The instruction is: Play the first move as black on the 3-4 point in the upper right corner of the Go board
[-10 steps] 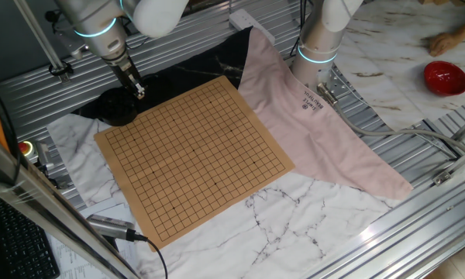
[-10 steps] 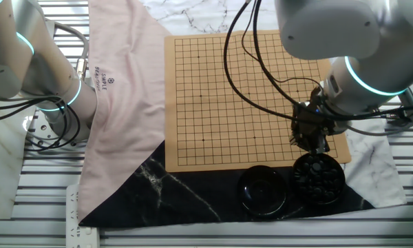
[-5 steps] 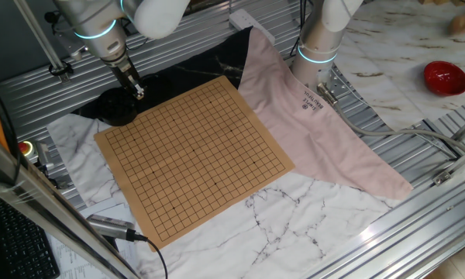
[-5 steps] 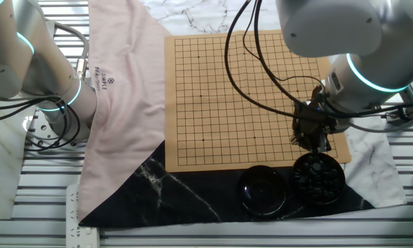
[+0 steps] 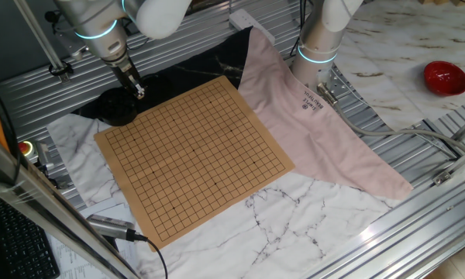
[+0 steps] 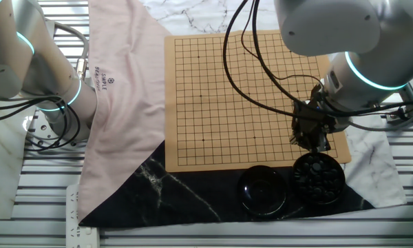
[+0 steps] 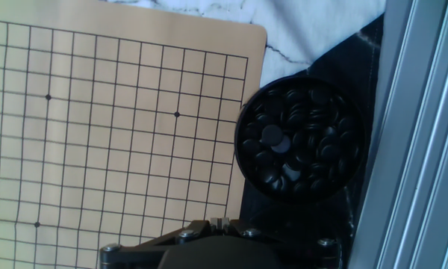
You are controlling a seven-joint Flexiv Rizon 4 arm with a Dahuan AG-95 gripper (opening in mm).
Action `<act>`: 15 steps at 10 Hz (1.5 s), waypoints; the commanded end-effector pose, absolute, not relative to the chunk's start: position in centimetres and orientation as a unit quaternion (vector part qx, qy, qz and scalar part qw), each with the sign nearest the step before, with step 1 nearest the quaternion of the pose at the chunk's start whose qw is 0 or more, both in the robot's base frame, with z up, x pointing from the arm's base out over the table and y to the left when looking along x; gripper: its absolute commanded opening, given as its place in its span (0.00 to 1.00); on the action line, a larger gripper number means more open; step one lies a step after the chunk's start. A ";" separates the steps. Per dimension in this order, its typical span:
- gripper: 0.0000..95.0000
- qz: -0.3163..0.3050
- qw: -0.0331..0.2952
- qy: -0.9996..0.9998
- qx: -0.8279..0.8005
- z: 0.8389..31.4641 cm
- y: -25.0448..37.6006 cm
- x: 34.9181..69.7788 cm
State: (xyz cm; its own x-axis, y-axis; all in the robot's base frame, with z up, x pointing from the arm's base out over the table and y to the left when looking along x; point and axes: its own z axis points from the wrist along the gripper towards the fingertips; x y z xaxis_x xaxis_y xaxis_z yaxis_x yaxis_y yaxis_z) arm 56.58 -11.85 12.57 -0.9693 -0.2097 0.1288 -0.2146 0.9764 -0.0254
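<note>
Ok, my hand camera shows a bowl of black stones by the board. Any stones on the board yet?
Observer: No, the whole Go board is bare.
Operator: Where's the gripper?
Observer: The gripper hangs by the board's edge, near the bowl of black stones; I can't tell if it holds one.
Operator: Any other bowl?
Observer: Yes, a dark round bowl sits beside that one, on black cloth.

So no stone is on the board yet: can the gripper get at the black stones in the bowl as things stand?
Probably yes. The bowl of black stones is uncovered, and the gripper hangs beside it at the board edge, with nothing in between.
</note>
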 end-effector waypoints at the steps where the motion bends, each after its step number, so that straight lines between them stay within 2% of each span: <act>1: 0.00 0.021 0.063 -0.992 0.108 12.6 -11.9 56.8; 15: 0.00 0.028 0.075 -0.993 0.092 13.0 -11.7 56.8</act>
